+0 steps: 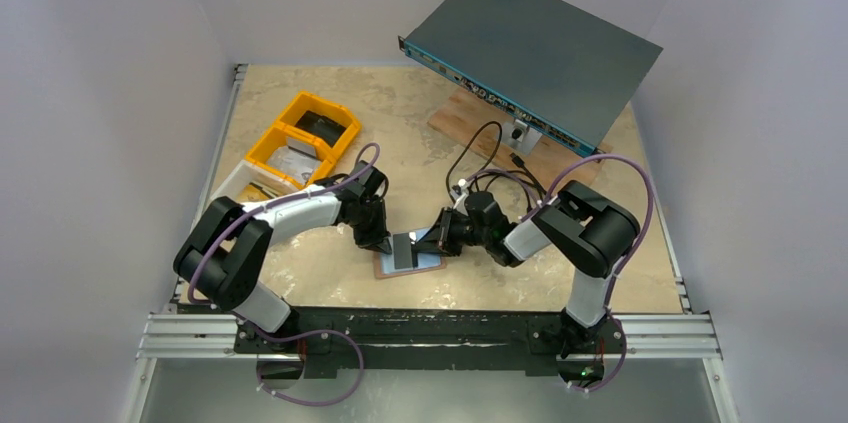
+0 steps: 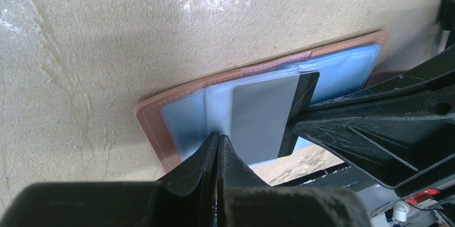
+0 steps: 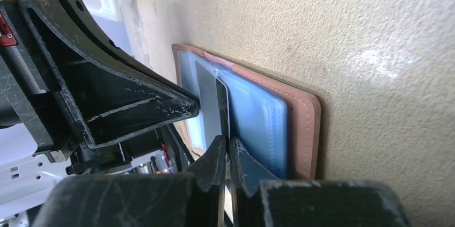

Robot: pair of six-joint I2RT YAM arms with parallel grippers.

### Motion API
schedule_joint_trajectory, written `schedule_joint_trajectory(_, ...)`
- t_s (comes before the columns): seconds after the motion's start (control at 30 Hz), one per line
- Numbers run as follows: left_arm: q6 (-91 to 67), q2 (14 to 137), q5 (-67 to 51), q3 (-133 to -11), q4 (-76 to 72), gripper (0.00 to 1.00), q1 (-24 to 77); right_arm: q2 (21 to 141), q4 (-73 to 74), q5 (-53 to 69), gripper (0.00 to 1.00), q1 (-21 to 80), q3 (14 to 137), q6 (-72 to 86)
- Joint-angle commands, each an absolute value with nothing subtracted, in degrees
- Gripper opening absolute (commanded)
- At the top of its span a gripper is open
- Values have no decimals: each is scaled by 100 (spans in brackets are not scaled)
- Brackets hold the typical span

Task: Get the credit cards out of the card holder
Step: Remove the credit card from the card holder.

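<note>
Open card holder (image 1: 384, 270) on table (image 1: 500, 283), grey card (image 1: 403, 252) atop, left fingers (image 1: 383, 239), right fingers (image 1: 441, 240) meeting over it

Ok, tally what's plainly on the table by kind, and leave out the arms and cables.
yellow bins: 2
white bin: 1
rack-mount unit: 1
wooden board: 1
card holder: 1
grey card: 1
Total: 7

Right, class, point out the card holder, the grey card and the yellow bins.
card holder (image 2: 153, 130): left wrist view, leather border.
grey card (image 2: 263, 119): left wrist view, its face.
yellow bins (image 1: 262, 146): top view, outer wall.
</note>
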State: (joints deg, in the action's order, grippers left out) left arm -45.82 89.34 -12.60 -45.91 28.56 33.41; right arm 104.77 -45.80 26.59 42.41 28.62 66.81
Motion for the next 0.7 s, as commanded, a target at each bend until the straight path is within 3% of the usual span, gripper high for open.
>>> schedule_joint_trajectory(0.0,-4385,9207,-737,-4506,3033,0,3344,10425,-4381,2625,0,4236,2861,6543)
schedule_joint_trajectory(0.67,-4386,8942,-511,-4845,3489,0,3342,8478,-2629,1945,0,3839,2408,5854)
